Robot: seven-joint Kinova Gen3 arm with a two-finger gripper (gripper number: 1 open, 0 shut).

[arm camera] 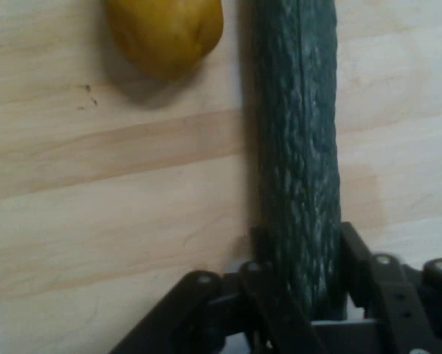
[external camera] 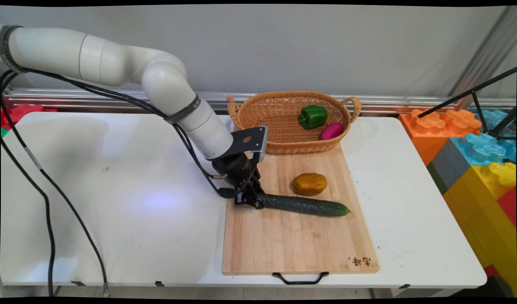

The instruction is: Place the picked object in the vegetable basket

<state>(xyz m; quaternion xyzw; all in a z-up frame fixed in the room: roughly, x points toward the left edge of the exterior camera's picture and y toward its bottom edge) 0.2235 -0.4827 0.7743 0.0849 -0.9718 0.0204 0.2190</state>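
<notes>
We record the gripper (external camera: 251, 198) low over the wooden cutting board (external camera: 296, 245), clenched around the left end of the cucumber (external camera: 303, 204). In the hand view the cucumber (arm camera: 298, 169) runs up from between the black fingers (arm camera: 261, 295), which press it on either side. The cucumber lies flat across the middle of the board, its free end pointing toward the worktop's right edge. A brown potato (external camera: 309, 184) sits just beside it on the far side, apart from it. The board lies on the white worktop (external camera: 115, 190), reaching its near edge. A wicker basket (external camera: 279, 139) stands at the worktop's far edge, touching the board's far end. In it we list a green pepper (external camera: 313, 116) and a magenta oval item (external camera: 331, 131).
</notes>
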